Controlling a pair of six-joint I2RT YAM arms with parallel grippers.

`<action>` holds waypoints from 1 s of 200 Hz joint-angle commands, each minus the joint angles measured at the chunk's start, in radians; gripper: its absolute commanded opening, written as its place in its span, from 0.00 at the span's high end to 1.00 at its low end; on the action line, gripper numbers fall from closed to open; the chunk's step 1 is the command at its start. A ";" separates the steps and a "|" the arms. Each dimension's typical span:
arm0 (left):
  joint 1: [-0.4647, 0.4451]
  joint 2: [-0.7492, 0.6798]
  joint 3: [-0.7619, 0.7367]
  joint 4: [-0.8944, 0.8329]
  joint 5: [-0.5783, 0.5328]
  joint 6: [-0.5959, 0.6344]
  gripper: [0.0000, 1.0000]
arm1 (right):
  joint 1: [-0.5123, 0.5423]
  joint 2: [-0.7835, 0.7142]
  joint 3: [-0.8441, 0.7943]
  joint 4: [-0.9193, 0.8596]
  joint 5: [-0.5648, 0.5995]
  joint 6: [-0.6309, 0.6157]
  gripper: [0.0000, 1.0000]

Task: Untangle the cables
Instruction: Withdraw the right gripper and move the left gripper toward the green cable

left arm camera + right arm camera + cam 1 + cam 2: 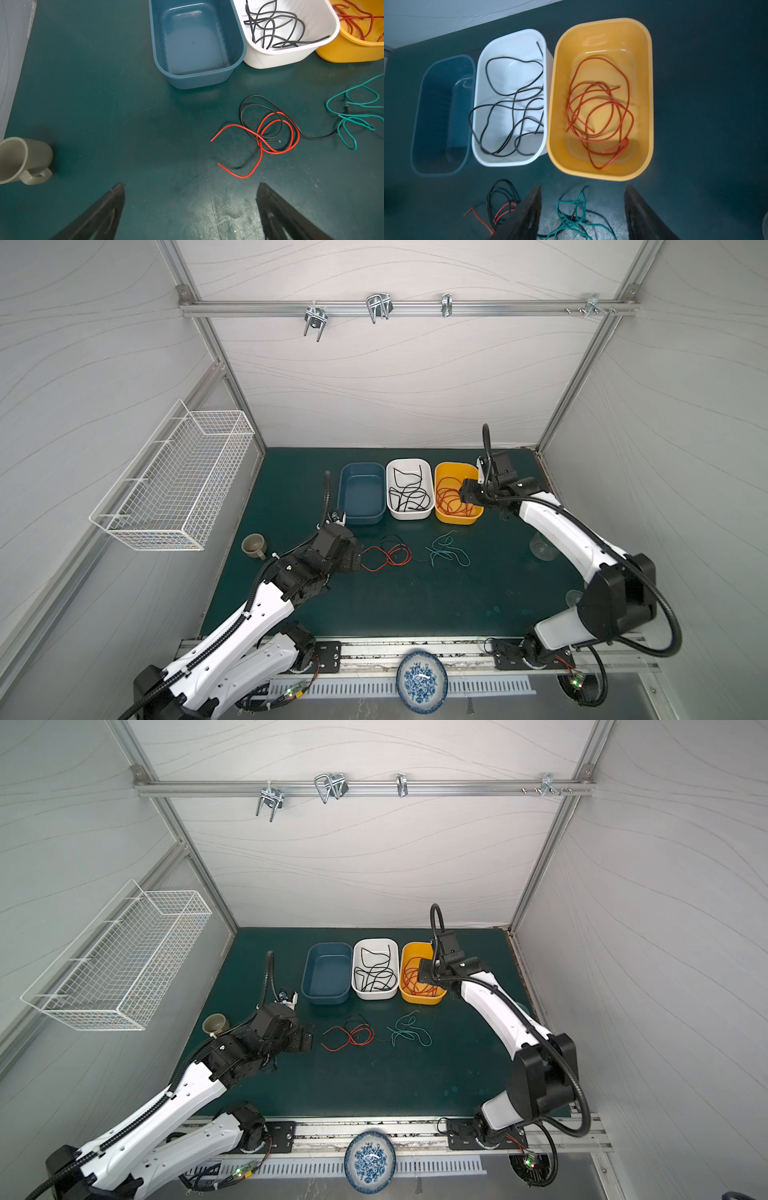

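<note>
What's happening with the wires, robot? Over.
Both jaws open, empty. Red and black cables tangled on mat, green cables alongside. Nothing blocking.

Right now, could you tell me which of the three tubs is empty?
The blue tub is bare inside; the white tub holds black cables and the yellow tub red cables.

Three tubs stand rim to rim, no passage between: the white tub [409,515], the blue tub [360,497] on its left, the yellow tub [457,517] on its right. Black cables [513,108] crowd the white tub's floor; the blue tub's floor is bare. The right gripper [583,186] hangs by the yellow tub, leaving entry from above clear. In front of the white tub a red-and-black tangle [270,133] and a teal bunch [446,551] lie on the mat [415,605], the left gripper [190,185] just left of them. Beyond these, toward the arms' bases, the mat is open.
</note>
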 commanded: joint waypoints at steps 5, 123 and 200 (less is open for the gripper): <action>0.000 0.009 0.027 0.013 0.008 0.000 0.01 | 0.071 -0.106 -0.071 -0.002 0.004 0.011 0.33; -0.001 0.071 0.071 -0.010 0.033 0.006 0.00 | 0.177 -0.540 -0.085 -0.368 0.074 -0.122 0.01; -0.120 0.292 0.198 -0.065 0.080 -0.168 0.01 | 0.177 -0.721 -0.199 -0.425 0.155 -0.189 0.01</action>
